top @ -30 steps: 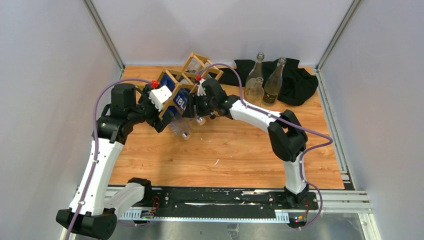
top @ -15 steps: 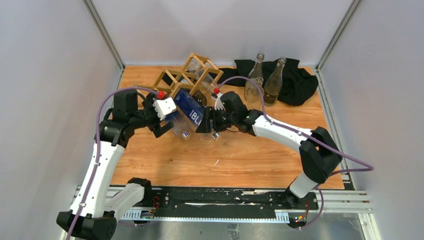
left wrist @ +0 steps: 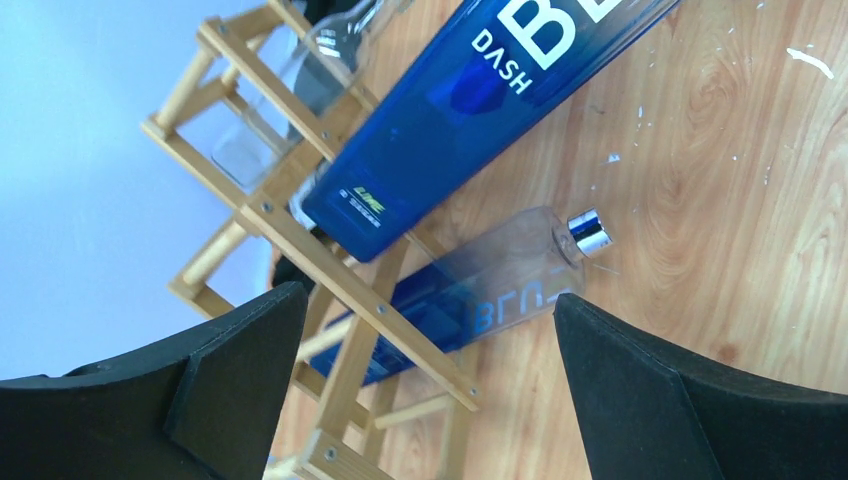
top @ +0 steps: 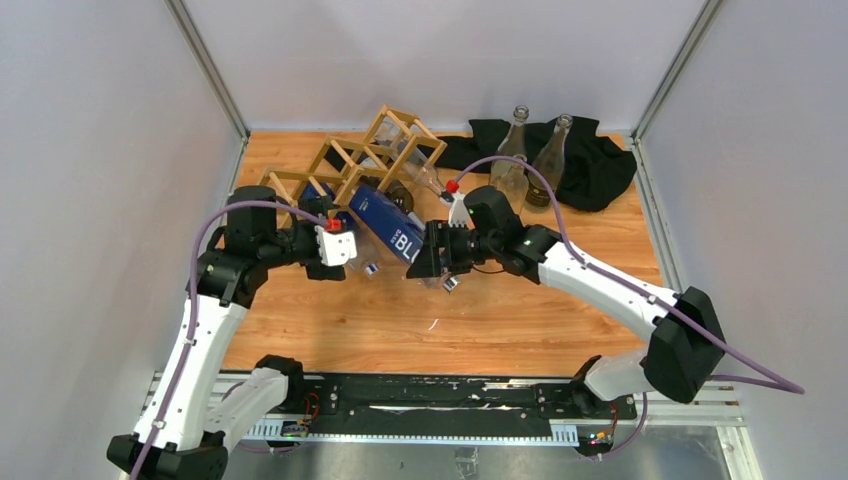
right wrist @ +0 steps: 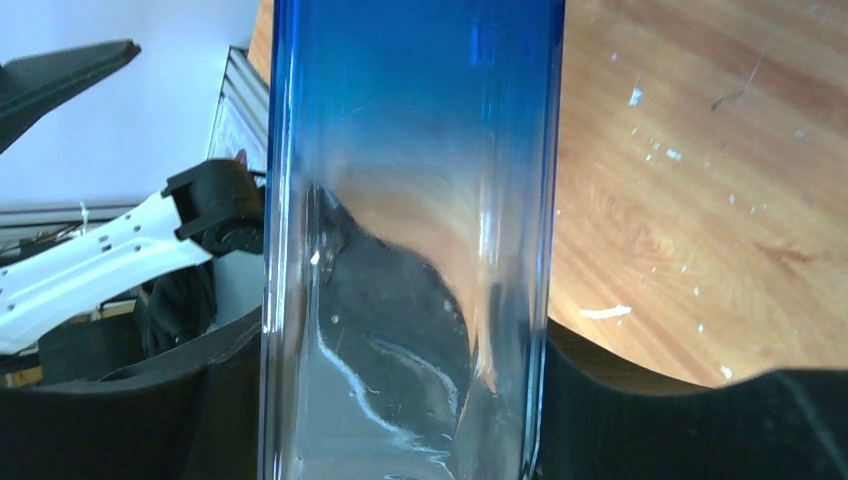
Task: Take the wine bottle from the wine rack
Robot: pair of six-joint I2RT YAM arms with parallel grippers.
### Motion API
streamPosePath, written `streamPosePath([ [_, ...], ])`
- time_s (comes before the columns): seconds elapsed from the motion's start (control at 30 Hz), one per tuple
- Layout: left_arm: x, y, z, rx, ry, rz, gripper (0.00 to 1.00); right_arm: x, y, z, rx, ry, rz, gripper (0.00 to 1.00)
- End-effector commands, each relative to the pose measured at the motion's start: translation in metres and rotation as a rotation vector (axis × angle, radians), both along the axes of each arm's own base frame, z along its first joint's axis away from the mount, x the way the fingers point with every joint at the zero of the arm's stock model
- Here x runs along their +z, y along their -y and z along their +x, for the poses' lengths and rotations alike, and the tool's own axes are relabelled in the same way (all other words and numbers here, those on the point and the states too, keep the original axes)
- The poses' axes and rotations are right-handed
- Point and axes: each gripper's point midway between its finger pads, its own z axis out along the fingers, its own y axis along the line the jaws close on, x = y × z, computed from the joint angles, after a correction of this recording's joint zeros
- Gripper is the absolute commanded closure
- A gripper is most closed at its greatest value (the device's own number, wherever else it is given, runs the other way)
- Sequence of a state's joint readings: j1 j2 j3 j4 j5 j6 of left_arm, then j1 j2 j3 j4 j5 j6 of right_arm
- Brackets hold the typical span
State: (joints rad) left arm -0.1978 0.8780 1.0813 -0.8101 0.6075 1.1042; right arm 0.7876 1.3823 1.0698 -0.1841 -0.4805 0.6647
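Right pincer (top: 436, 261) clamped on blue wine bottle (top: 388, 225) near clear neck end. Base sits at front of wine rack (top: 345, 160). Left pincer (left wrist: 430, 340) released. Glass likely heavy, slick, breakable — grip flat sides.

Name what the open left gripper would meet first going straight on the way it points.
Probably a slat of the light wooden lattice wine rack, with a blue-tinted glass bottle lying just behind it; depth is unclear.
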Motion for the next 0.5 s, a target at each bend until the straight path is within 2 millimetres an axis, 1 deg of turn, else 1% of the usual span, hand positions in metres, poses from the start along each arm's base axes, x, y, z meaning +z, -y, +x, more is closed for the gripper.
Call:
streamPosePath([
  [0.0, 0.006, 0.016, -0.010, -0.164, 0.142, 0.073, 0.00, 0.075, -0.008, -0.023, 0.129, 0.115, 0.164, 1.00],
  [0.1, 0.001, 0.025, -0.014, -0.227, 0.181, 0.125, 0.00, 0.075, -0.004, -0.037, 0.173, 0.084, 0.145, 1.00],
  [0.17, -0.008, 0.030, -0.016, -0.254, 0.186, 0.164, 0.00, 0.077, -0.001, -0.045, 0.197, 0.079, 0.136, 1.00],
  [0.27, -0.020, 0.040, -0.024, -0.298, 0.176, 0.195, 0.00, 0.086, 0.002, -0.055, 0.232, 0.090, 0.121, 1.00],
  [0.37, -0.032, 0.045, -0.030, -0.326, 0.164, 0.231, 0.00, 0.097, 0.002, -0.064, 0.270, 0.101, 0.124, 1.00],
  [0.47, -0.039, 0.049, -0.032, -0.332, 0.143, 0.246, 0.00, 0.101, 0.002, -0.073, 0.300, 0.108, 0.111, 1.00],
])
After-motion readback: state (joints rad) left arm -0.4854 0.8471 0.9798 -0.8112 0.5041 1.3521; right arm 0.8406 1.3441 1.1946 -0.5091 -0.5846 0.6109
